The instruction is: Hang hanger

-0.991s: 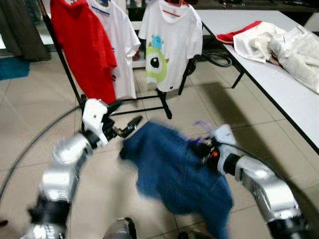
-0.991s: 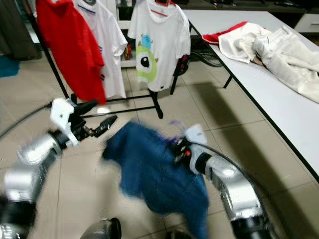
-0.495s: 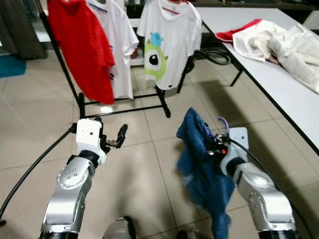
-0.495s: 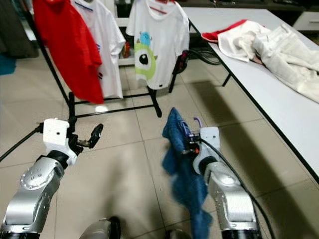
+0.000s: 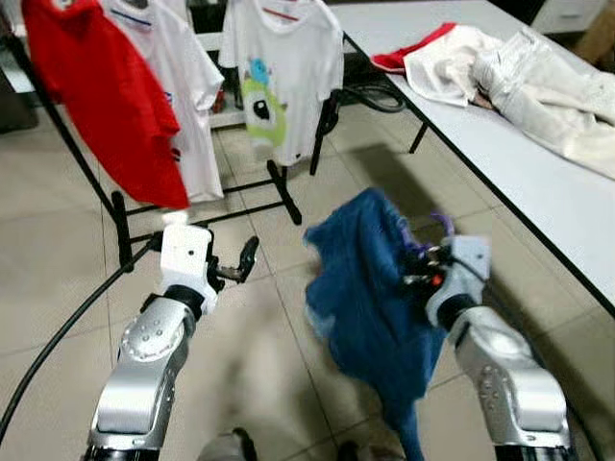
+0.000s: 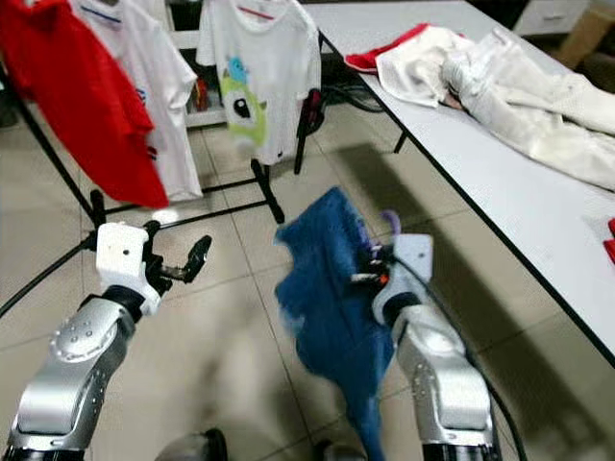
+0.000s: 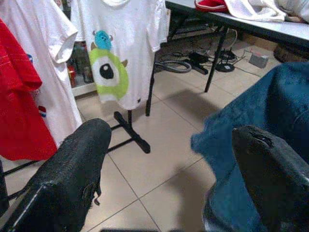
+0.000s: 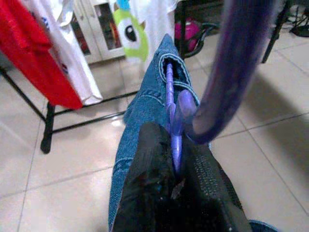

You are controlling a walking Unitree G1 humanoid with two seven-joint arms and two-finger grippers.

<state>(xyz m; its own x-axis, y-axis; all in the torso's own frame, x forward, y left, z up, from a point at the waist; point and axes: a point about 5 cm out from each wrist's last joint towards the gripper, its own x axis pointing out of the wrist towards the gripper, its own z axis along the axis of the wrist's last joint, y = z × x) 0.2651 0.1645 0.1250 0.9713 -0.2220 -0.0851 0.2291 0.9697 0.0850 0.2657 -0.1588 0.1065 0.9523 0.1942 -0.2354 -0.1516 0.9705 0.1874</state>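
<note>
A blue denim garment (image 5: pixel 365 288) hangs from a purple hanger (image 8: pixel 172 116) held above the tiled floor. My right gripper (image 5: pixel 419 270) is shut on the purple hanger, just below its hook (image 8: pixel 227 72). My left gripper (image 5: pixel 246 264) is open with nothing between its fingers, to the left of the garment and apart from it. Behind stands the black clothes rack (image 5: pixel 279 187) with a red shirt (image 5: pixel 96 106), a white shirt (image 5: pixel 178 96) and a white shirt with a green monster print (image 5: pixel 274 82).
A white table (image 5: pixel 538 163) runs along the right, carrying white and red clothes (image 5: pixel 500 77). A black cable (image 5: pixel 58 336) curves through the air from my left gripper at the left. More cables (image 5: pixel 370 96) lie under the table's far end. Bare tiles lie between me and the rack.
The camera has shifted, with rack and table now further left. The denim garment has swung out wider to the left. My left gripper remains open and empty.
</note>
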